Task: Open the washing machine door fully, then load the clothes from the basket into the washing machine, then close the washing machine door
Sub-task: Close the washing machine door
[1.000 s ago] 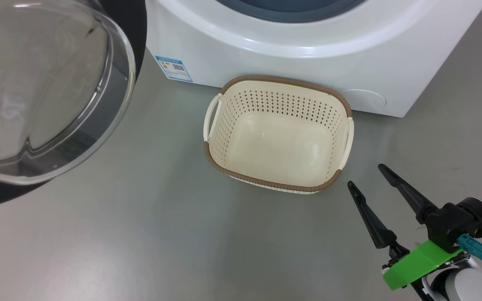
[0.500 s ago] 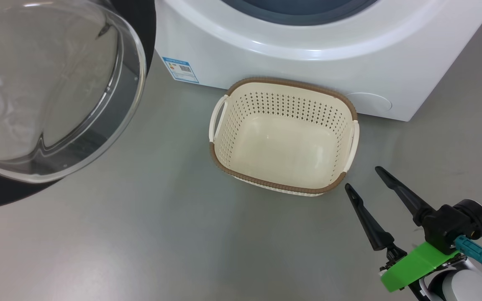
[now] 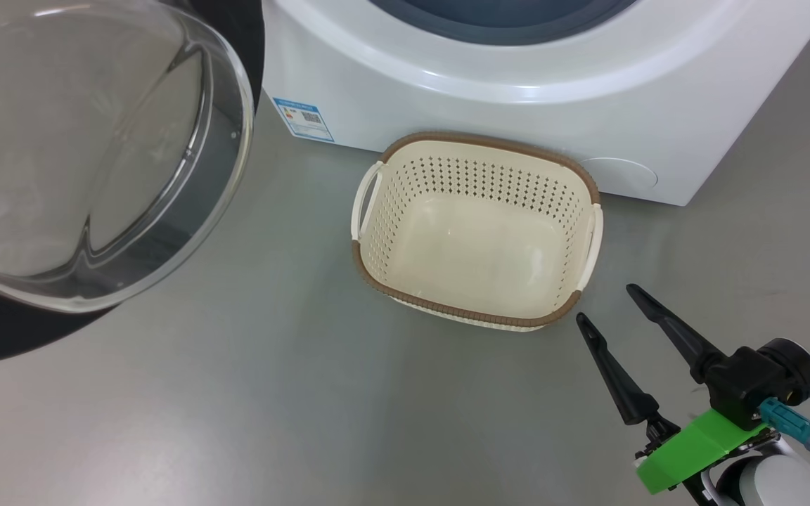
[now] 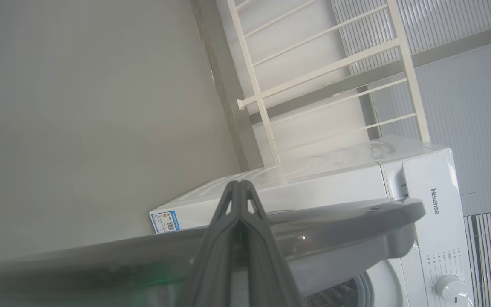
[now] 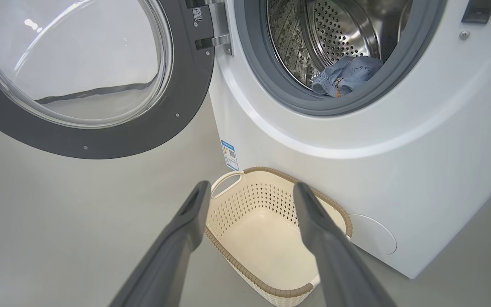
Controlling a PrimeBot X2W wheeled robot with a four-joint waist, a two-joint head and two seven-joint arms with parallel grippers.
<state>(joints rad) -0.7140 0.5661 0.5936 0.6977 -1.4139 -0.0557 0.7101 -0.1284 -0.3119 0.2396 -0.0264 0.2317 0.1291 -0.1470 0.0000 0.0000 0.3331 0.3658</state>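
I have the basket on the floor just in front of the washing machine, its far rim near or touching the machine, I can't tell which. The washing machine door stands swung out to their left. The clothes lie inside the drum. My right gripper hovers off the basket's near right corner.

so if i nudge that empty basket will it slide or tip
Probably slides: the basket looks like light, empty perforated plastic on a smooth floor. Tipping seems unlikely, since it is low and wide. Toward the washing machine it has little room.
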